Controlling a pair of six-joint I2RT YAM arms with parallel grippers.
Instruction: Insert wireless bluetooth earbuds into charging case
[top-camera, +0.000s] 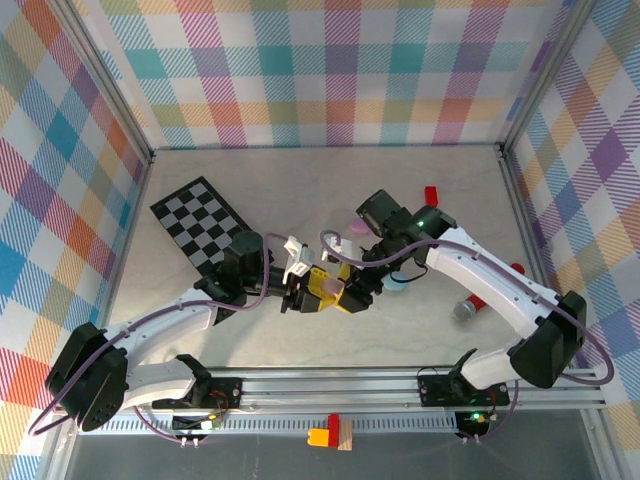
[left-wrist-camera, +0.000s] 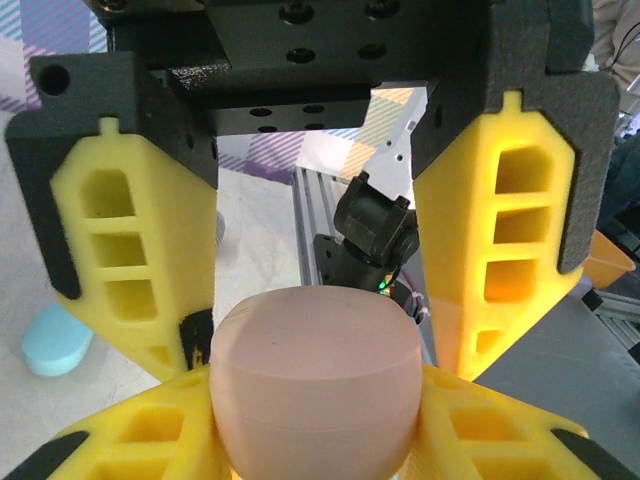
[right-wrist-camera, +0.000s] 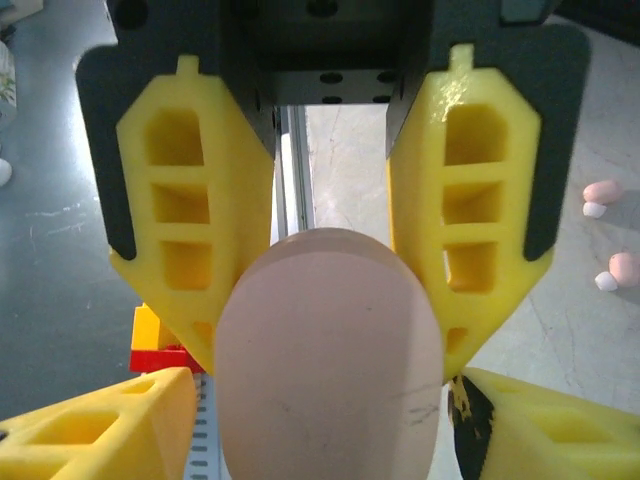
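Observation:
A pink oval charging case (left-wrist-camera: 315, 365) is held above the table between both grippers, and its lid seam looks shut. My left gripper (left-wrist-camera: 315, 430) is shut on its lower part, with the right gripper's yellow fingers (left-wrist-camera: 520, 230) facing it from above. In the right wrist view the same case (right-wrist-camera: 330, 350) is seen between the fingers of my right gripper (right-wrist-camera: 330, 440), which is opening. The two grippers meet at the table's middle (top-camera: 330, 288). Two pink earbuds with white tips (right-wrist-camera: 602, 196) (right-wrist-camera: 620, 270) lie on the table to the right.
A light blue case (left-wrist-camera: 55, 338) (top-camera: 397, 285) lies on the table by the right gripper. A checkerboard mat (top-camera: 200, 225) is at the left. A small red piece (top-camera: 431, 194) and a red-and-grey tool (top-camera: 480, 298) lie at the right. A yellow-red block (top-camera: 325, 435) sits on the front rail.

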